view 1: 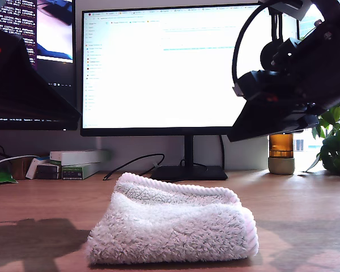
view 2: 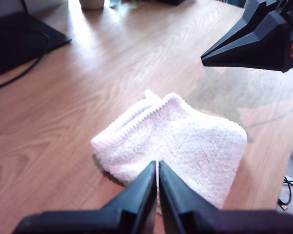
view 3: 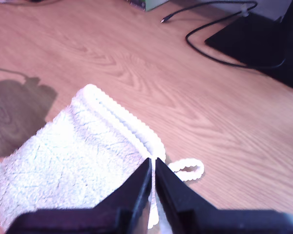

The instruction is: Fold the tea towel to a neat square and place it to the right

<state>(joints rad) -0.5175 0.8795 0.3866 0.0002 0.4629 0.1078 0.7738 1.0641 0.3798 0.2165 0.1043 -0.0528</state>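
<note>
Behind the towel [view 1: 173,226], along the bench's far edge, a monitor [view 1: 158,68] stands on a black stand [view 1: 187,171]; second monitor [view 1: 31,62] at the exterior view's left. Small boxes [view 1: 73,163] sit under that second monitor, a black cable [view 1: 133,163] runs loose across the bench [view 1: 306,204] toward the stand. Amber jar [view 1: 281,153] and a leafy plant [view 1: 334,141] at the far edge toward the exterior view's right. Nothing lies on the bare wood directly around the towel.

Towel lies folded into a thick, roughly square bundle near the bench's front edge, about mid-width in the exterior view, pink ribbed edge on top toward the back. A small ribbed loop [view 3: 188,168] pokes out from one corner, flat on the wood.

My first tool [view 2: 157,178]: fingers pressed together, tips nearly touching, over one corner of the towel [view 2: 176,146]. Cannot tell whether cloth is caught between them. My second tool [view 3: 153,173]: fingers also pressed together, thin slit only, tips at the ribbed-edge corner of the towel [view 3: 73,156] just beside the loop; cannot tell if any cloth is held either.

One dark arm [view 1: 294,73] hangs high at the exterior view's right, above and behind the towel, clear of it, partly blocking the monitor. Another arm's dark tip [view 2: 256,36] shows in the first wrist view, well above the bench past the towel's far side, casting a shadow on the wood.
</note>
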